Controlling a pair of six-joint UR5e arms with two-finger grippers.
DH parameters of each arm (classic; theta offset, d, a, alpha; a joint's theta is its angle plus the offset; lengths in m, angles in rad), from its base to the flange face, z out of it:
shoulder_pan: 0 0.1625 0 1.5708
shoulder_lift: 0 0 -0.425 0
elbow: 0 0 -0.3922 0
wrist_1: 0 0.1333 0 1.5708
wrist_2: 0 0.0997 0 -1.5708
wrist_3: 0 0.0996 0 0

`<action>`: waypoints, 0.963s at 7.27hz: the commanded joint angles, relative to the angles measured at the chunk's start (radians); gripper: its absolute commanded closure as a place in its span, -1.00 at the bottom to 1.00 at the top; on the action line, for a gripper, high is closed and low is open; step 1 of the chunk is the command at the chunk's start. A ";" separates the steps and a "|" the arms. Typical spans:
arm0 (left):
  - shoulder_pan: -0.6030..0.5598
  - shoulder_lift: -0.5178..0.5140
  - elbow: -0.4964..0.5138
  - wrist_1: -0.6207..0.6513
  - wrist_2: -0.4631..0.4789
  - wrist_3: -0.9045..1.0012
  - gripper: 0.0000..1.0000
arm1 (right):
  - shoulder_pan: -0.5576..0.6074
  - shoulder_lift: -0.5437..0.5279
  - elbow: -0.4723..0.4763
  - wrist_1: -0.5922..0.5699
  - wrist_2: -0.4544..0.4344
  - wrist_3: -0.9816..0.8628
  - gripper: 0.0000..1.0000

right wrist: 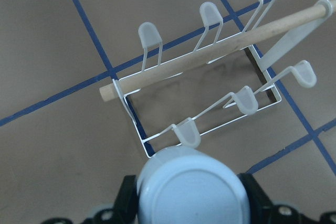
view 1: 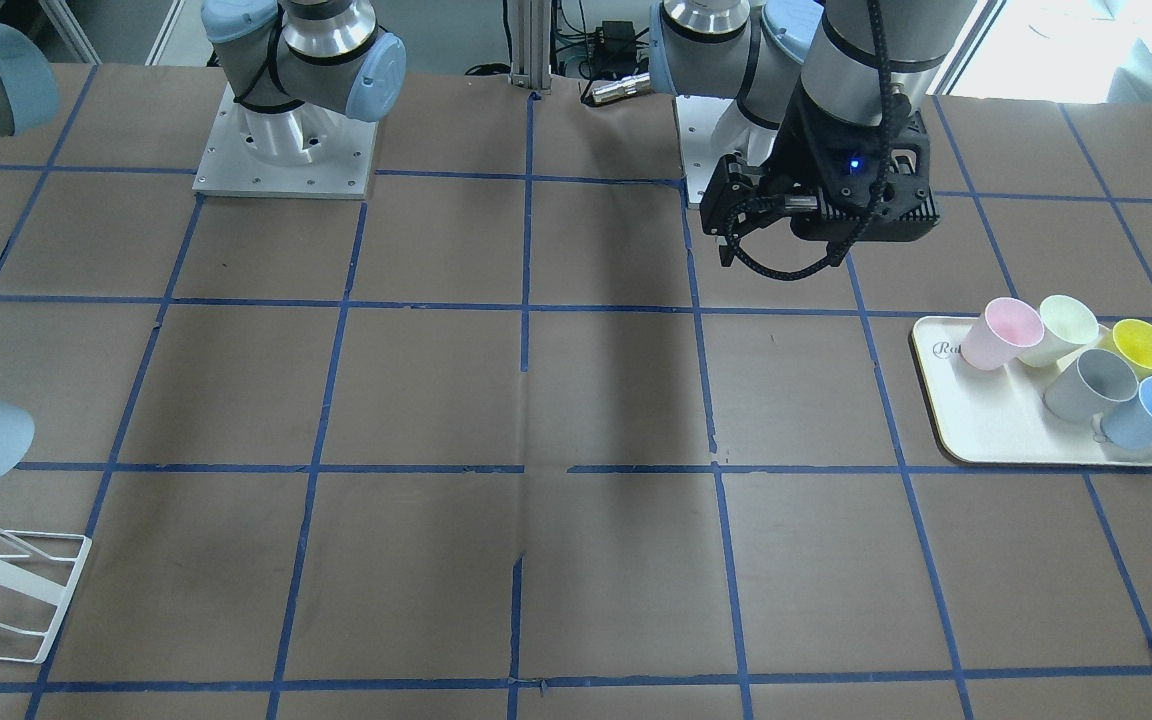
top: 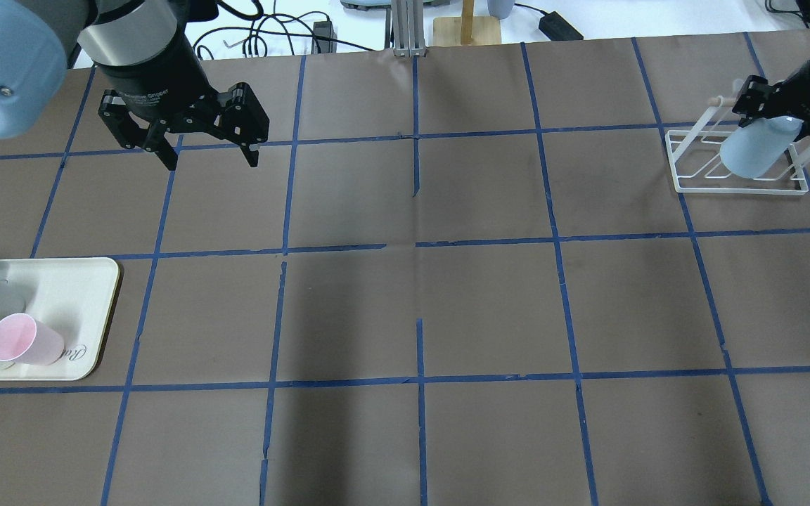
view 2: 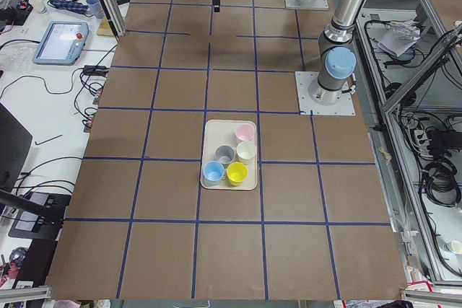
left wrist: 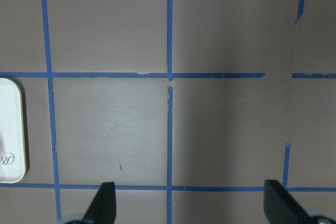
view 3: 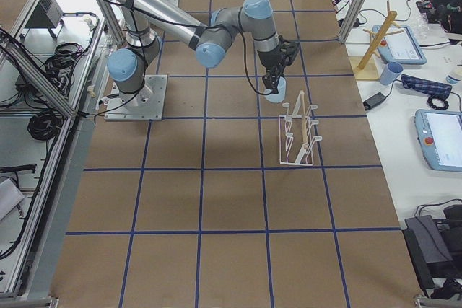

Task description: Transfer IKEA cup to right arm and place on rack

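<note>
Brown tabletop [top: 489,309] gridded with blue tape. A side bench [view 3: 433,70] carries tablets, cables and a wooden peg stand [view 3: 377,37]. Metal frame and cable bundles sit behind the arm bases.

Cream tray [view 1: 986,430] at the robot's left end holds five cups: pink [view 1: 1001,333], pale green [view 1: 1064,328], yellow [view 1: 1141,347], grey [view 1: 1088,385], blue [view 1: 1151,412].

Rack [top: 735,184] stands at the right end with a wooden rod [right wrist: 220,51] across its top. Middle squares are bare.

Right gripper [top: 770,116] is clamped on the IKEA cup [top: 753,149], which is tilted over the rack's prongs, base toward the wrist camera. Whether the cup touches a prong, can't tell.

Left gripper [top: 211,163] hangs above the tabletop near its base, fingers spread, nothing in them.
</note>
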 commanded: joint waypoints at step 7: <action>-0.006 -0.006 -0.010 -0.003 -0.008 0.071 -1.00 | 0.000 0.080 -0.052 -0.095 -0.019 -0.019 1.00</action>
